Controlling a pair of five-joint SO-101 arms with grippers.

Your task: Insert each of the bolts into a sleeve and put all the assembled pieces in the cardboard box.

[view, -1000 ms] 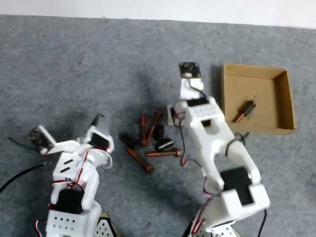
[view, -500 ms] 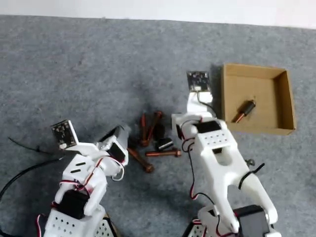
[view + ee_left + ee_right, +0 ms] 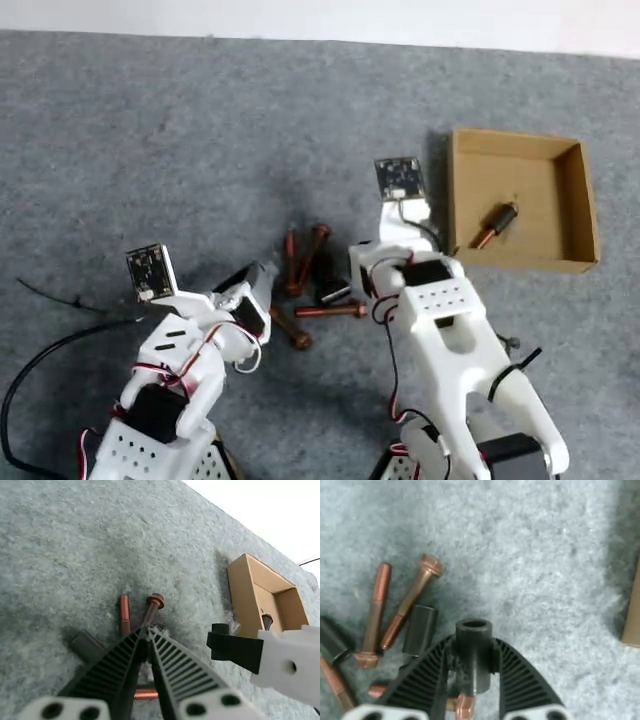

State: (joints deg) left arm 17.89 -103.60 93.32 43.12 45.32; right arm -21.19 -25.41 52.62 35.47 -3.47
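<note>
A black sleeve (image 3: 476, 672) was held in the right gripper (image 3: 473, 646), just above the loose bolts (image 3: 412, 597) and apart from the cardboard box (image 3: 565, 200), where one assembled piece (image 3: 495, 225) was laid. The left gripper (image 3: 148, 630) was closed to a sliver over them, and nothing was seen in it. Bolts could be scattered by its tips, or the sleeve tilted under pressing. The sleeve's lower end was in view between the jaws.

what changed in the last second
The left gripper swung in from the left side of the table to the bolts; its tip is now at the end of one bolt. The right arm drew back a little toward its base, with the right gripper shut on a black sleeve. The bolts, the cardboard box and the assembled piece inside it stayed put.
</note>
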